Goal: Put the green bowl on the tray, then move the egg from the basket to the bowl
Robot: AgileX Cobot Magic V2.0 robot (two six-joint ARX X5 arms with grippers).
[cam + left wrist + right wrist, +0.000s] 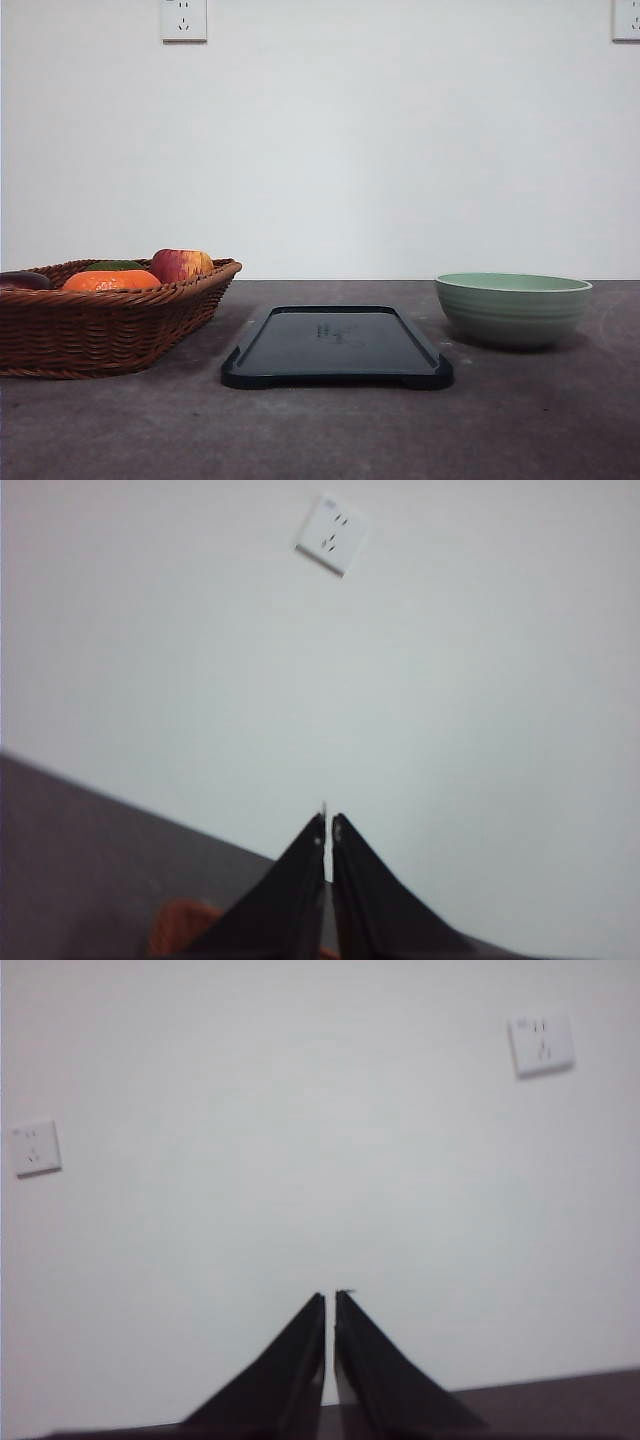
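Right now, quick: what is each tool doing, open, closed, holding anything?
Left tool: closed, fingertips nearly touching, holding nothing.
Right tool: closed, fingertips nearly touching, holding nothing.

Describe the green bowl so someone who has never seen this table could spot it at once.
Start at the dark tray lying flat in the middle of the grey table. To its right, apart from it, stands the green bowl, upright on the tabletop. It is pale sage green, round and ridged outside, unlike the brown wicker basket of fruit on the tray's left.
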